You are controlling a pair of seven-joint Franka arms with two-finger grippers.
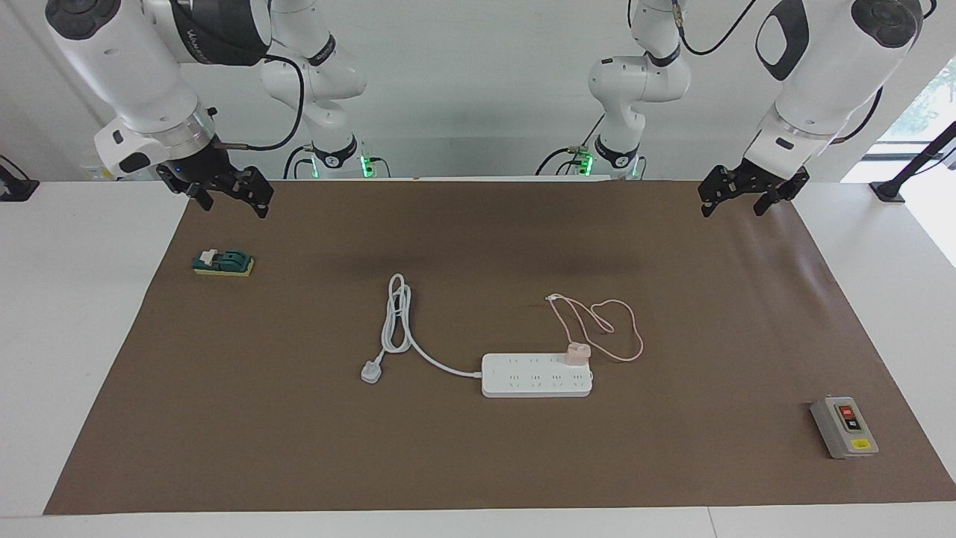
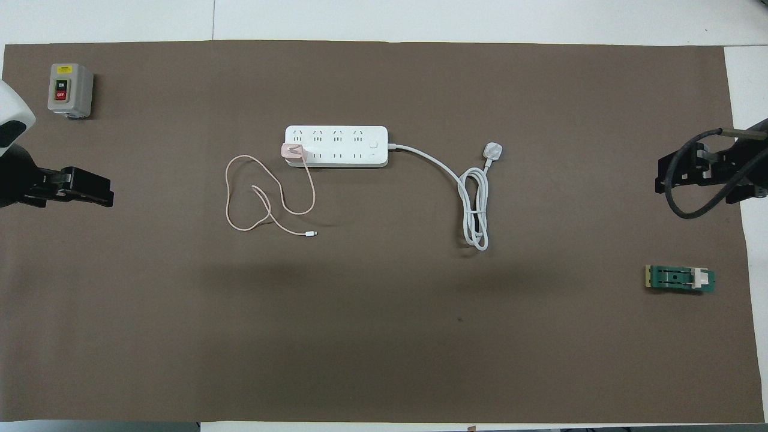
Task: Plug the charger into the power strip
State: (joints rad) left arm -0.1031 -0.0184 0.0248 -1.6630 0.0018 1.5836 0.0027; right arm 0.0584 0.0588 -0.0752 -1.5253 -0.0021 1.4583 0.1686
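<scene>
The white power strip (image 1: 523,377) (image 2: 345,157) lies flat near the middle of the brown mat. The pale-pink charger (image 1: 577,353) (image 2: 294,151) stands on the strip's end toward the left arm, in the socket row nearer the robots. Its thin pink cable (image 1: 631,329) (image 2: 228,198) loops loose on the mat, nearer the robots. My left gripper (image 1: 732,208) (image 2: 90,187) hangs open and empty over the mat's edge at the left arm's end. Over the mat's edge at the right arm's end, my right gripper (image 1: 233,205) (image 2: 666,177) waits open and empty.
The strip's thick white cord (image 1: 399,321) (image 2: 474,210) coils toward the right arm's end and ends in a three-pin plug (image 1: 371,371) (image 2: 492,150). A grey button box (image 1: 844,426) (image 2: 70,90) sits toward the left arm's end, a green block (image 1: 222,263) (image 2: 680,279) below the right gripper.
</scene>
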